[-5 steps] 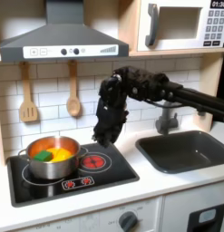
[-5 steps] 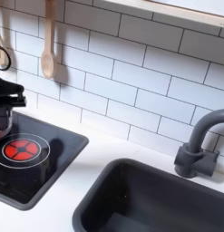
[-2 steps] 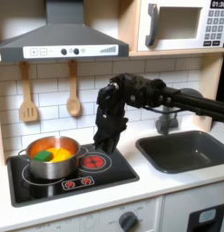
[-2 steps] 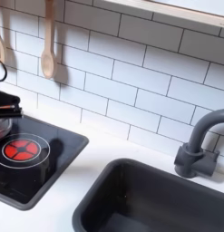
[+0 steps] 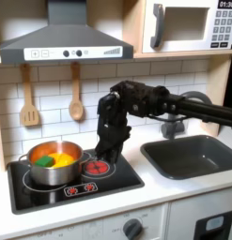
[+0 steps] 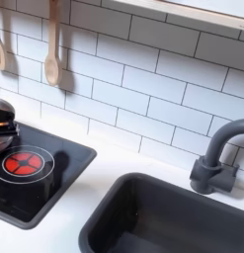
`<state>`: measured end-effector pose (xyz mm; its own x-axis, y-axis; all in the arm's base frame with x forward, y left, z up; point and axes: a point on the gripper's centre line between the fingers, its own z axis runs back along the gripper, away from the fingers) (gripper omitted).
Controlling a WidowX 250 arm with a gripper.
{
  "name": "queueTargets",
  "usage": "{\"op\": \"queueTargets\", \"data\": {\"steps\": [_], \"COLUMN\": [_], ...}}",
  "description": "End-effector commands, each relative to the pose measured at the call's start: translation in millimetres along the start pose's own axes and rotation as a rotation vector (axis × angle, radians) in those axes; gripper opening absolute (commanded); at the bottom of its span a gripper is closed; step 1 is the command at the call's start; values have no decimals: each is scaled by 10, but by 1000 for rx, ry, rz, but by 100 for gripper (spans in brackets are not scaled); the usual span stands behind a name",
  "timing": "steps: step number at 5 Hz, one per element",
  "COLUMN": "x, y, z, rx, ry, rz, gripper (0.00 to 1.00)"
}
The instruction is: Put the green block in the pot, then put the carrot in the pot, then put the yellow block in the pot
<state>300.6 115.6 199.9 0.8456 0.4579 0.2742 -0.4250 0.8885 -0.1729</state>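
In the first exterior view the shiny steel pot [image 5: 54,167] stands on the left burner of the black stove. Inside it lie the green block [image 5: 41,161] at the left, the yellow block [image 5: 64,161] at the right, and an orange patch that looks like the carrot [image 5: 52,153] behind them. My gripper [image 5: 105,156] hangs fingers-down just right of the pot, over the red burner [image 5: 97,168], apart from the pot. Its dark fingers blur together. In the second exterior view a dark part of the gripper [image 6: 1,121] shows at the left edge.
In the first exterior view the black stove top [image 5: 85,187] ends near the counter's front edge. A dark sink [image 5: 193,156] with a grey faucet [image 6: 214,158] lies to the right. Two wooden utensils [image 5: 76,94] hang on the tiled wall, under the range hood [image 5: 61,42].
The gripper has come down closer to the right burner. In the second exterior view it has slid further toward the left edge. The pot and its contents have not moved.
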Motion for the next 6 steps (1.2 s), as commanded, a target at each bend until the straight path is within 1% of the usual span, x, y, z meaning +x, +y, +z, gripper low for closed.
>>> {"op": "queueTargets", "data": {"steps": [1,2,3,4,5,6], "x": [-74,-87,-100,-77,-60,-78], "y": [114,160,179,169,195,212], "z": [-53,-89,-87,-115,-110,-190], "rx": [2,12,13,10,18,16], "ry": [26,40,41,44,43,68], "rz": [3,-4,7,7,6,11], "gripper": [0,0,0,0,0,0]}}
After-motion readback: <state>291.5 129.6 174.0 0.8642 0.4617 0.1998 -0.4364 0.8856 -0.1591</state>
